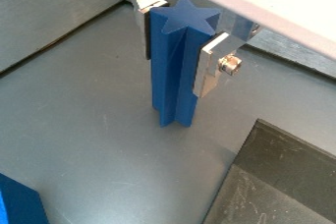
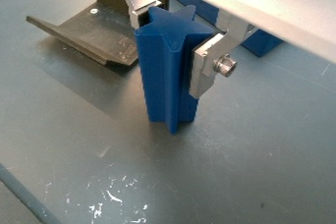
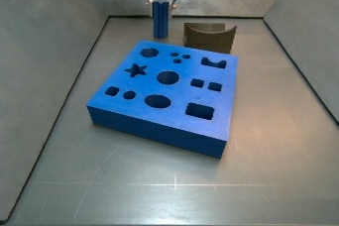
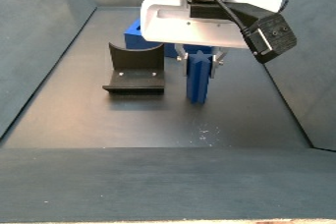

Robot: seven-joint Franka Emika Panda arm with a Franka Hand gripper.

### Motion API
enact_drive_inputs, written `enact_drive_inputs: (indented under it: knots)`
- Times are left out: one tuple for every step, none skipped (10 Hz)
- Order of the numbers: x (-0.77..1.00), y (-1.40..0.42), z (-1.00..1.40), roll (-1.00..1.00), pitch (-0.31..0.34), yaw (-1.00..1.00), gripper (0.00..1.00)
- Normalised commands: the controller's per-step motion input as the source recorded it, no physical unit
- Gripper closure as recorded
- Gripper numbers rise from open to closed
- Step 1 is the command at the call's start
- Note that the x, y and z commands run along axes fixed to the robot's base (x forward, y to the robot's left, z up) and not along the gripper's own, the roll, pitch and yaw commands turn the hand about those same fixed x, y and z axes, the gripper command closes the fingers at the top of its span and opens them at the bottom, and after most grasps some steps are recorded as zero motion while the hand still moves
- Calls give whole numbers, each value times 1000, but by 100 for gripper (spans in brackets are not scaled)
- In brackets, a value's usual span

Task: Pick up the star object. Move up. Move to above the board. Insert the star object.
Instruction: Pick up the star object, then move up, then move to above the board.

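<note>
The star object (image 1: 171, 71) is a tall blue peg with ridged sides, standing upright on the grey floor. My gripper (image 1: 178, 46) sits over its upper part, with one silver finger pressed on each side, shut on it. It shows the same way in a wrist view (image 2: 164, 81). In a side view the peg (image 3: 161, 17) stands behind the board (image 3: 146, 129), a thick blue block with several dark holes, under my gripper (image 3: 162, 0). In a side view my gripper (image 4: 199, 59) holds the peg (image 4: 197, 79) right of the fixture.
The dark fixture (image 3: 209, 37) stands on the floor beside the peg, also seen in a side view (image 4: 136, 71) and in both wrist views (image 1: 282, 184) (image 2: 85, 36). Grey walls (image 3: 79, 42) enclose the floor.
</note>
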Motion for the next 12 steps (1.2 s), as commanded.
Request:
enact_drive_inputs:
  knots:
    - [0, 0, 0, 0, 0, 0, 100]
    - [0, 0, 0, 0, 0, 0, 100]
    - [0, 0, 0, 0, 0, 0, 100]
    - [0, 0, 0, 0, 0, 0, 100]
    - [0, 0, 0, 0, 0, 0, 100]
    - [0, 0, 0, 0, 0, 0, 100]
    - [0, 0, 0, 0, 0, 0, 100]
    - [0, 0, 202, 0, 0, 0, 100]
    - [44, 54, 204, 9, -11, 19, 100]
    - [44, 55, 173, 10, 0, 17, 100]
    - [-130, 382, 1000, -114, -550, 81, 100]
    - [-142, 376, 1000, -121, -512, 59, 100]
